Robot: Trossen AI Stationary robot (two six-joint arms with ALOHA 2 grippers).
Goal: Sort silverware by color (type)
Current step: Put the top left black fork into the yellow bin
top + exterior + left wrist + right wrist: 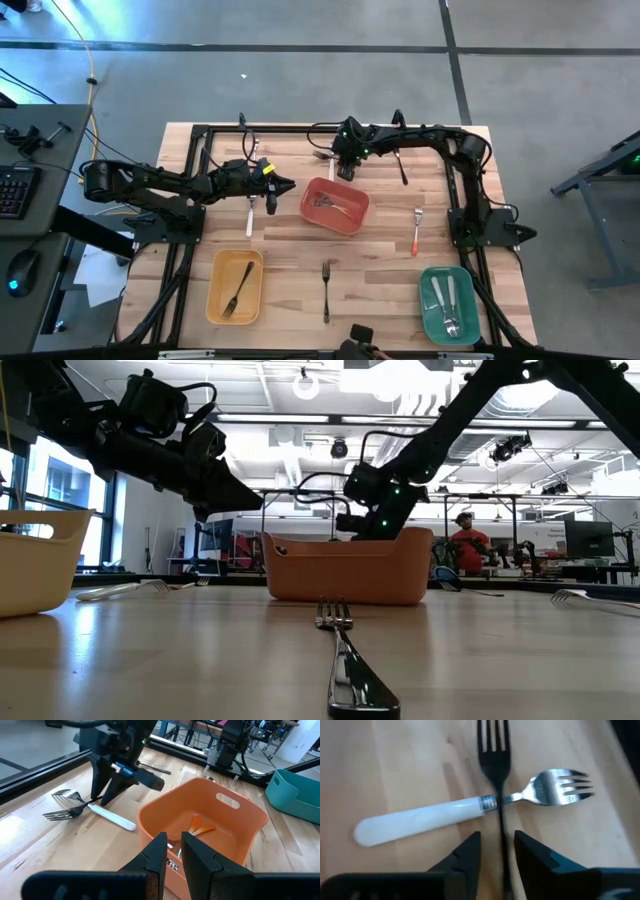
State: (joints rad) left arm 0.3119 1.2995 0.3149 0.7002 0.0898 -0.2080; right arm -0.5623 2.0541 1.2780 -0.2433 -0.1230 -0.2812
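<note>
Both grippers hover at the far side of your table, near the red bin (335, 206).

From your left: the left gripper (172, 851) hangs beside the red bin's rim, fingers close together, gripping nothing. The right gripper (496, 851) sits just behind that bin with its fingers slightly apart, straddling a dark fork (494, 750) lying across a white-handled fork (425, 817). Other silverware lies scattered or already in bins.

Bright ceiling light, soft shadows, blurred right wrist close-up.
</note>
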